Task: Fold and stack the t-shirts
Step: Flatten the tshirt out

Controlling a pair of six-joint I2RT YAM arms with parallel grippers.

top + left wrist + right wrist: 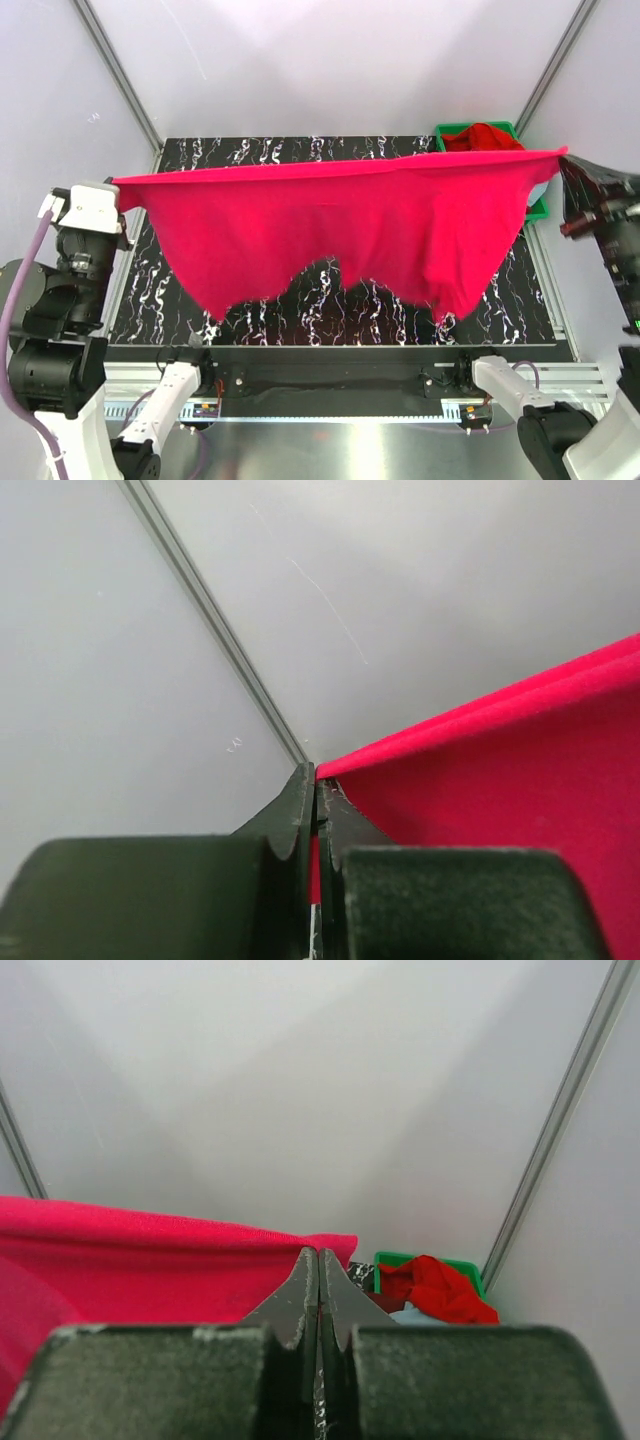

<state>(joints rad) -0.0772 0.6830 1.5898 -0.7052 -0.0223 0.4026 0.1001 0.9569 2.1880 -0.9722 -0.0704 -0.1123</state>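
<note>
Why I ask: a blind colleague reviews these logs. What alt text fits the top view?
A crimson-pink shirt hangs stretched wide over a black marbled table, its top corners pinched in shut jaws at either side. At back right, a green bin holds a red shirt.

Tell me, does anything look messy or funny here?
A bit. The crimson-pink t-shirt is stretched in the air between the left gripper and right gripper, and its bottom edge hangs wavy and uneven. A red shirt is heaped in the green bin, poking over its rim.
</note>
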